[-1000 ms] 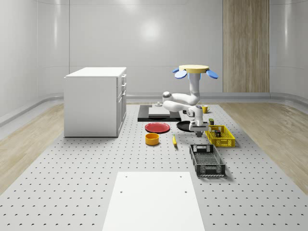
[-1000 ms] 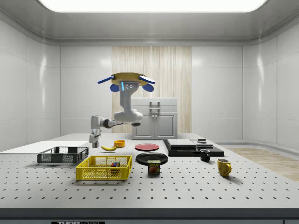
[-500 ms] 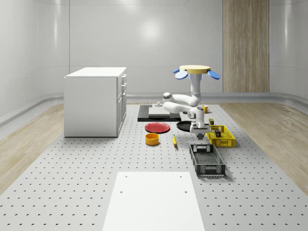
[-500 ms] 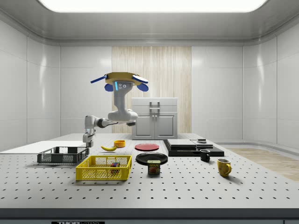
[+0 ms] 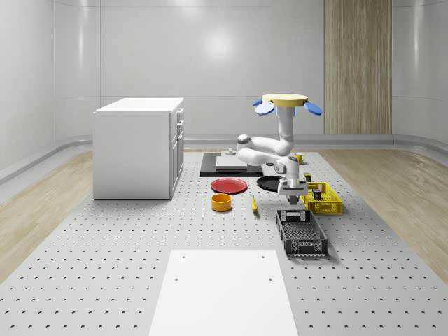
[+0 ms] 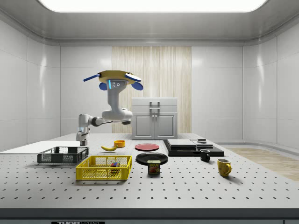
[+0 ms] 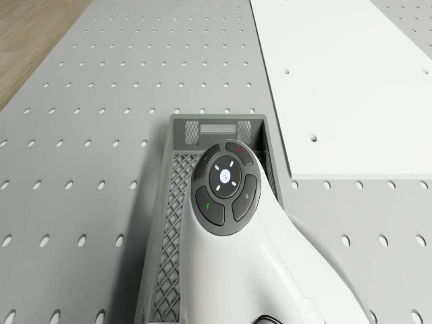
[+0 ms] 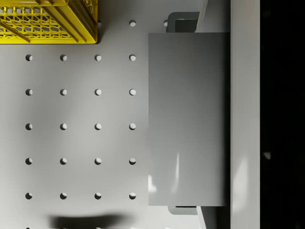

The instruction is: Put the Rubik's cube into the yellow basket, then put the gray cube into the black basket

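I start with the tabletop [image 5: 105, 266]. Nothing on it has shifted over the last second, and the only movement is the robot's. The drone [image 5: 283, 102] hovers above the side view's left part of the tabletop. Compared with a second ago, it has drifted towards the side view's left, carrying the arm [image 5: 259, 148] away from the yellow basket [image 5: 323, 203] and towards the black basket [image 5: 301, 238].

The black basket lies by the side view's left end of the tabletop, next to the white sheet [image 5: 224, 290]. The yellow basket sits just beside it, nearer the tabletop's middle.

The gripper [image 6: 83, 140] now hangs above the end of the black basket closest to the yellow one, where a second ago it was short of it. In the drone view the arm's wrist is right over the basket's mesh floor.

The gripper is clamped on the gray cube [image 8: 187, 119]. In the wrist view a dark finger [image 8: 181, 23] presses on each of two opposite faces, and the jaws are spread just as wide as the cube.

The Rubik's cube [image 6: 114, 164] already lies inside the yellow basket, so I judge the first half of the task done.

The second half looks close to done as well. What remains is to get the cube squarely over the black basket, lower it, and let go. The risk I see is releasing too near the end wall, where the cube could catch on the rim.
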Available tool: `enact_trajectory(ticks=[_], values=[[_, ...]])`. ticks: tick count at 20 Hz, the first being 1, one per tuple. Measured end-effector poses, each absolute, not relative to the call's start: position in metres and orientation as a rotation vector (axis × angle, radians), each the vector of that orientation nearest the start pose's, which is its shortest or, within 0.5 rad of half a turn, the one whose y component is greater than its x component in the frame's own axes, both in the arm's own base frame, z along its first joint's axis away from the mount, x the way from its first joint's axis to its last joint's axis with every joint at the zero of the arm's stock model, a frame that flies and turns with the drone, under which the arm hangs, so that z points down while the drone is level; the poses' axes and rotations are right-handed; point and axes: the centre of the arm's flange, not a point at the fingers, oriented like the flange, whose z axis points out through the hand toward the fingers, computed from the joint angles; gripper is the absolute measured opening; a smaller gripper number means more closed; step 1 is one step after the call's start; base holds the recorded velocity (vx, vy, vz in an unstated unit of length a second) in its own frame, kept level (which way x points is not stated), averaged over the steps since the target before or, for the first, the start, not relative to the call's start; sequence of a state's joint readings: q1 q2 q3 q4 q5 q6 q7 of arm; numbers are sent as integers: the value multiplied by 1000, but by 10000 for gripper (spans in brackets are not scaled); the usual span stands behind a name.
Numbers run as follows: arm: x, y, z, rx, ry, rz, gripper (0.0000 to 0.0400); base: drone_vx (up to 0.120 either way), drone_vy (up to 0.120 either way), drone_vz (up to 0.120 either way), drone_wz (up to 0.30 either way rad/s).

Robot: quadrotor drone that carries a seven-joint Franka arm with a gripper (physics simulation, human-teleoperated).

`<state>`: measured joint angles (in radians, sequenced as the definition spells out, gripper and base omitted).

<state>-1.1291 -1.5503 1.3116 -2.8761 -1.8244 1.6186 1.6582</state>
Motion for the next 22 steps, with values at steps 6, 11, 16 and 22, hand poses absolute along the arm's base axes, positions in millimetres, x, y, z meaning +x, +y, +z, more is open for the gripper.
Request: enact_trajectory(ticks=[6,11,16,22], values=[[301,10,507,1,-2,786,250,120,0,0,0],[301,10,507,1,-2,786,250,120,0,0,0],[301,10,507,1,-2,786,250,104,0,0,0],[301,10,524,1,-2,786,250,0,0,0,0]])
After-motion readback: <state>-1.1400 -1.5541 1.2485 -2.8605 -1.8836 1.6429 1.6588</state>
